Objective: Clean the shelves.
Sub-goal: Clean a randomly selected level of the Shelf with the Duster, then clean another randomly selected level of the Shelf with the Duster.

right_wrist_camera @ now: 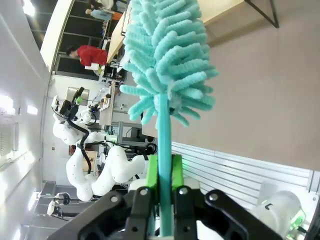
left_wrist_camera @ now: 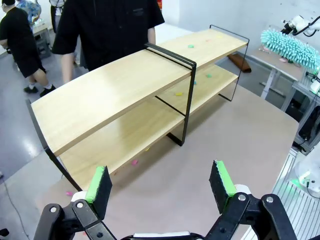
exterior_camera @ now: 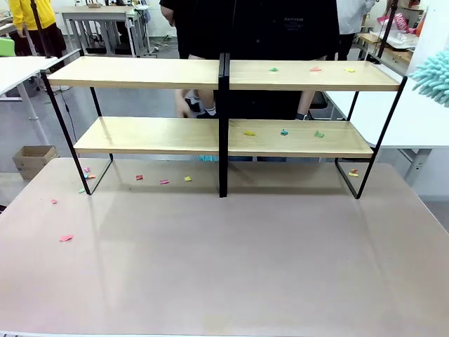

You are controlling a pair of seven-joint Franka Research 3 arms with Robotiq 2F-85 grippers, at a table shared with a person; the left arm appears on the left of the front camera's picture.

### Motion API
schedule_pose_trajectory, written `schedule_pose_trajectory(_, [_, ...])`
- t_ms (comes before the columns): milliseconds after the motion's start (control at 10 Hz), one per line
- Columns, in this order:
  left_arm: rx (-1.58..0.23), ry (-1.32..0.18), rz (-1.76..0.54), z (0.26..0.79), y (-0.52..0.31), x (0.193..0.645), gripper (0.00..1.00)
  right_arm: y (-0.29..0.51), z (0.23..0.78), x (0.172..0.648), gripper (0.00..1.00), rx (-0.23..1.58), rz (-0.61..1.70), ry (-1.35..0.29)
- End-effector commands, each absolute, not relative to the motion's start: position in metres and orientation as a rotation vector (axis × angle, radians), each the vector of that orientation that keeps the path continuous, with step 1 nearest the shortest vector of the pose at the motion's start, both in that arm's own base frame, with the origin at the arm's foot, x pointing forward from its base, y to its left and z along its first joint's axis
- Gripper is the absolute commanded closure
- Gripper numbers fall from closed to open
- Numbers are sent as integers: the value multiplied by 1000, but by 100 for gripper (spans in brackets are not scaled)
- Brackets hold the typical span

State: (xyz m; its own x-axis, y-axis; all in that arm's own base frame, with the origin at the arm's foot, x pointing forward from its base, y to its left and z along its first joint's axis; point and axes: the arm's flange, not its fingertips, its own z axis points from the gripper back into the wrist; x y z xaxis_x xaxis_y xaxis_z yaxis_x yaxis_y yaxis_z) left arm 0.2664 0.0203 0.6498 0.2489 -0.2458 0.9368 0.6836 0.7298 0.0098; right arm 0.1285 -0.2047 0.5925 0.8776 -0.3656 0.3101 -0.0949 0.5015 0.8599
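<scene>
The shelves (exterior_camera: pixel 140 71) stand across the far half of the table, two light wooden boards on a thin black frame with a black centre post. Small coloured paper scraps lie on the right half of the top board (exterior_camera: pixel 315 69) and of the lower board (exterior_camera: pixel 284 131). My left gripper (left_wrist_camera: pixel 160 182) hovers open and empty above the table, facing the shelves (left_wrist_camera: pixel 115 85) from their left end. My right gripper (right_wrist_camera: pixel 163 175) is shut on the handle of a fluffy teal duster (right_wrist_camera: pixel 167 65). The duster's head (exterior_camera: pixel 431 77) shows at the right edge, beyond the shelves' right end.
More scraps (exterior_camera: pixel 163 182) lie on the beige table (exterior_camera: pixel 224 267) under and left of the shelves. A person in black (exterior_camera: pixel 266 28) stands right behind the shelves. White tables flank the scene at left (exterior_camera: pixel 17 69) and right (exterior_camera: pixel 421 119). A cardboard box (exterior_camera: pixel 34 160) sits on the floor.
</scene>
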Motion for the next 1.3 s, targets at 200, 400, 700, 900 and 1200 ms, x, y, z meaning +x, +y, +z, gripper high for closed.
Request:
schedule_pose_trajectory(200, [-449,-1152,-663,649,20,267,0,-209,595,122,88,1045,-157,-532])
schedule_pose_trajectory(400, [-449,-1152,-663,649,20,267,0,-209,595,122,88,1045,-157,-532])
schedule_pose_trajectory(700, [-449,-1152,-663,649,20,267,0,-209,595,122,88,1045,-157,-532])
schedule_pose_trajectory(900, [-449,-1152,-663,649,20,267,0,-209,595,122,88,1045,-157,-532])
schedule_pose_trajectory(1200, [-449,-1152,-663,649,20,267,0,-209,595,122,88,1045,-157,-532])
